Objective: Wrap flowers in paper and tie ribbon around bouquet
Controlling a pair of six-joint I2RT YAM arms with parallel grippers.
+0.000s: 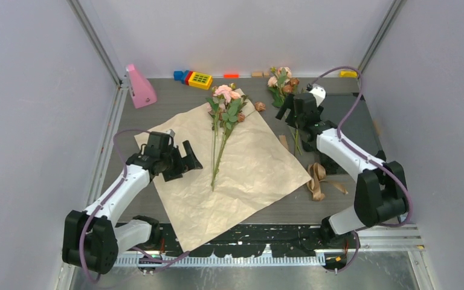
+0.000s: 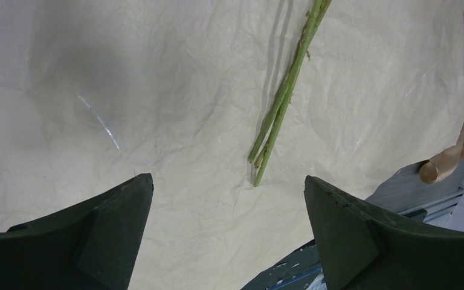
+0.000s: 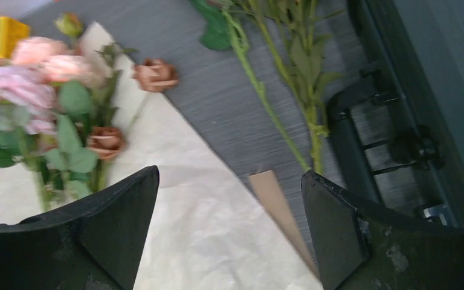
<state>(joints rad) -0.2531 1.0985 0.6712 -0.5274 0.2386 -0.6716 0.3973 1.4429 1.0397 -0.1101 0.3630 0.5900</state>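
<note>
— Two bunches are out: the flowers (image 1: 226, 115) lie on the paper (image 1: 248, 175), heads at its far corner, stems toward the middle; a second bunch (image 1: 281, 81) lies on the table (image 1: 157, 99) just beside your right gripper (image 1: 288, 112).
— Is either holding anything?
— No; the right gripper's jaws stand wide with nothing between them; your left gripper (image 1: 184, 163) hovers spread over the paper's left part, empty too.
— Where would you take that second bunch?
— Low on the stems, I'd judge; they look thin and springy, the blooms soft and easily crushed; the paper is light and crinkly, so pinch an edge; the ribbon (image 1: 317, 181) lies limp beside its right corner.
</note>
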